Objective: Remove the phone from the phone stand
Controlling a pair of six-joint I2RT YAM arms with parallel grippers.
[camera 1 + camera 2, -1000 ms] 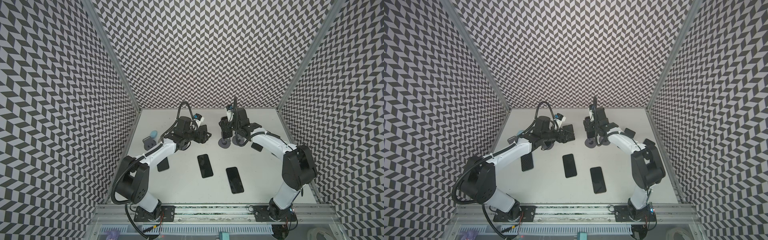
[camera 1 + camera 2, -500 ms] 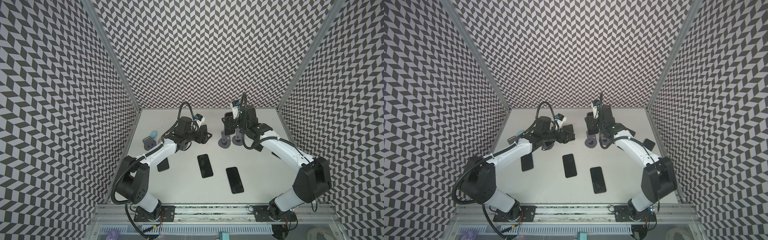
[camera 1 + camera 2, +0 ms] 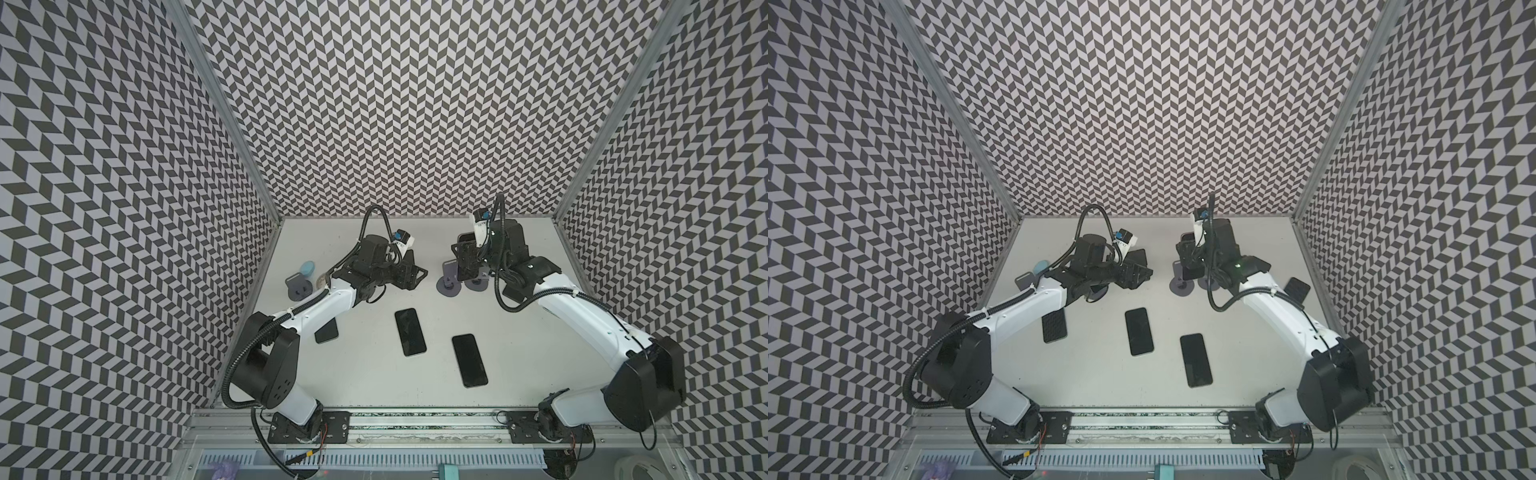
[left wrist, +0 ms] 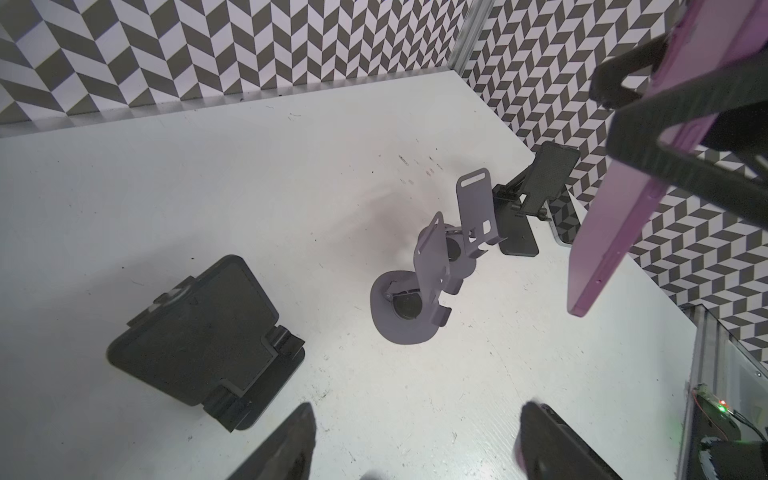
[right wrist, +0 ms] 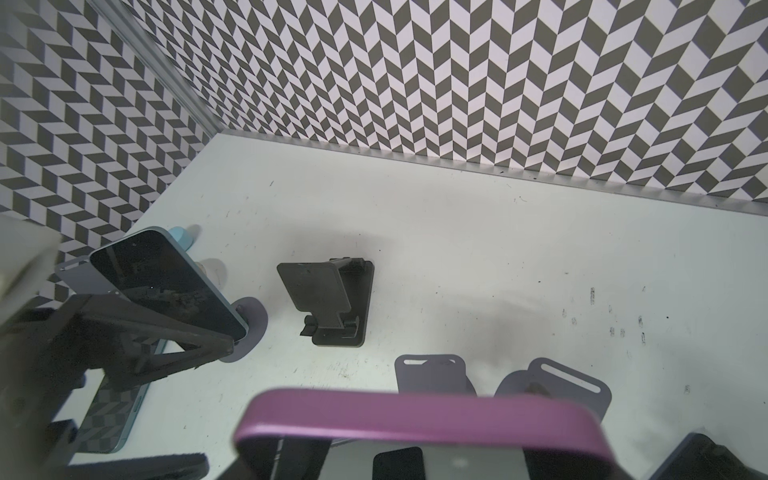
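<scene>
White table: four phones flat; grey stands; black stand.

Purple phone, slim, tilted on edge, gripped aloft in right pincer, apart from grey phone stand standing upright on white surface.

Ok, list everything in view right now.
purple slab phone: 1, purple, in right claw
blue-edged phone: 1, propped up, left side
flat glass phones: 4, dark; two mid-table, one further left, one by right wall
grey metal stands: 4; two near right claw, one under blue-edged phone, one at left wall
black folding stands: 2; back centre, right wall
pale blue item: 1, left wall, unclear
left claw: open, empty
right claw: shut on purple slab phone
</scene>
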